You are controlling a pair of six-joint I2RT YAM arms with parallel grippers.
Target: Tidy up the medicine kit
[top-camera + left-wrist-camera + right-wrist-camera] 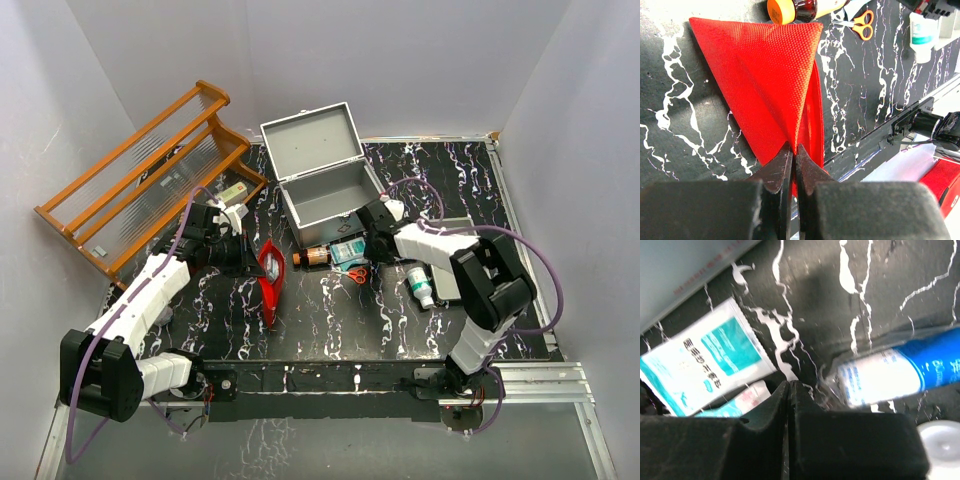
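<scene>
The medicine kit [322,193] is a grey metal box standing with its lid up at the back centre. My left gripper [794,149] is shut on the edge of a red fabric pouch [765,75], which lies left of the kit [271,282]. The right gripper [790,385] is shut, low over the table just in front of the kit [375,238], and nothing shows between its tips. A white and teal sachet [705,357] lies to its left. A blue and white tube [890,375] in clear wrap lies to its right.
A brown bottle with an orange cap [312,257], teal packets [348,250] and orange scissors [357,272] lie in front of the kit. A white bottle [420,285] lies beside a shallow grey tray [457,270]. A wooden rack [150,175] leans at the far left.
</scene>
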